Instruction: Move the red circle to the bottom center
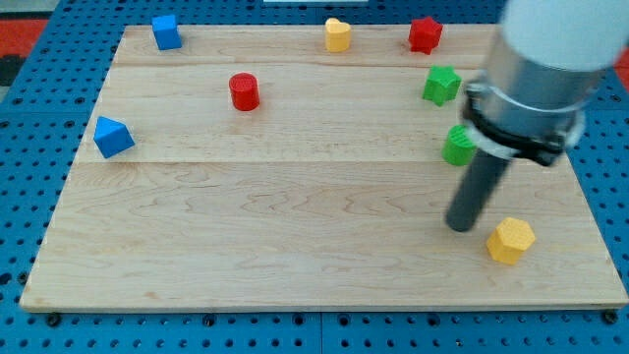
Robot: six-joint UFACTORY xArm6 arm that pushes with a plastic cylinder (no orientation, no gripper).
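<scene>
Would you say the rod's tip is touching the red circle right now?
No: my tip sits at the view's right near the yellow hexagon, far from the red circle.

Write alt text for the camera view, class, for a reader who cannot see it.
A dark rod's tip rests on a wooden board at the view's right, just left of a yellow block and far from the red circle at upper left. Blue, green, yellow and red blocks are scattered along the top and sides.

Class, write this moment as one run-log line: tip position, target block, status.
my tip: view's lower right, just left of yellow hexagon | red circle: upper left of centre, far from tip | status: not yet pushed
</scene>
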